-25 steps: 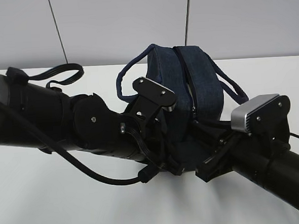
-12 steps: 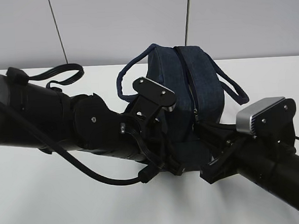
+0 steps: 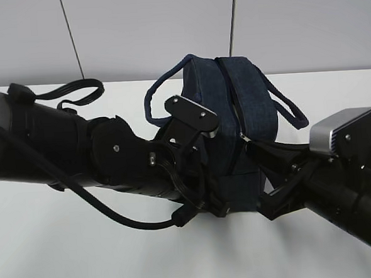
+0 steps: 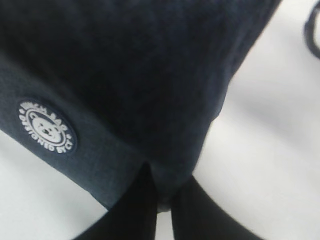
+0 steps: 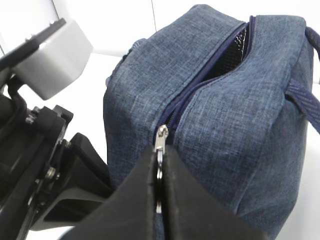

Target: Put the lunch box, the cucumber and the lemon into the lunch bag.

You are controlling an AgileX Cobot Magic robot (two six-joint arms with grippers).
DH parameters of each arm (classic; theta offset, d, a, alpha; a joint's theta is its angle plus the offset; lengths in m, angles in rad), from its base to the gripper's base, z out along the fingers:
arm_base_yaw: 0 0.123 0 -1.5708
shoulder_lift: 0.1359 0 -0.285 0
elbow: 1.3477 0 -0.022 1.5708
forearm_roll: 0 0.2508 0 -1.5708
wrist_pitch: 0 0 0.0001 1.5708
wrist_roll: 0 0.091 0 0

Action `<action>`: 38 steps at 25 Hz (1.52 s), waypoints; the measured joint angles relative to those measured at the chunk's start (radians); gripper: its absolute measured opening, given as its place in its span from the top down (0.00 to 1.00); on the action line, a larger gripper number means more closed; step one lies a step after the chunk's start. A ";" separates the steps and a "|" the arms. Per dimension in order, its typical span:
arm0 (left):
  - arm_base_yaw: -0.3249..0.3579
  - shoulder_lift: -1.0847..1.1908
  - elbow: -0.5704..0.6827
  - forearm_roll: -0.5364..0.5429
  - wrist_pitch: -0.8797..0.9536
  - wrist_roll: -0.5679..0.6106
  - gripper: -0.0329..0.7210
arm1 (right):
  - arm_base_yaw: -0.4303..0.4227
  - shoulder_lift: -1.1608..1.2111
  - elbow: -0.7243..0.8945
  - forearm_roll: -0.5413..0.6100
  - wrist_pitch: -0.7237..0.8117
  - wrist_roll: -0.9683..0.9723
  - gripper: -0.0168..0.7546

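The navy bag stands on the white worktop, near its far edge and close to the grey wall panels, with both black arms closing on its near end. In the right wrist view the right pincer is pressed shut on the silver zipper pull, which sits at the near end of the zipper, where the top turns down into the bag's end wall. Beyond the pull the zipper stands parted, and a dark gap shows between the two fabric edges. One loop handle arches off the bag's left side, and the other handle hangs down its right side. The left pincer is closed to a narrow gap on the lower edge of the bag's fabric at a bottom corner; its two dark fingers meet at the cloth, just beside the round white emblem bearing a bear's face. In the exterior view the left arm reaches in from the left and covers the bag's lower left part, while the right arm comes in from the lower right, its grey camera housing level with the bag's side. A black cable loops up off the left arm.
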 joint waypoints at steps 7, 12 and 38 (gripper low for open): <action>0.000 -0.016 0.000 0.000 0.008 0.000 0.94 | 0.000 -0.050 -0.027 -0.009 0.078 0.011 0.98; 0.000 -0.017 0.000 0.000 0.017 0.000 0.94 | 0.000 -0.100 -0.092 -0.034 0.205 0.013 0.98; 0.000 -0.024 0.000 0.000 0.035 0.000 0.95 | 0.000 -0.122 -0.329 0.093 0.580 -0.236 0.98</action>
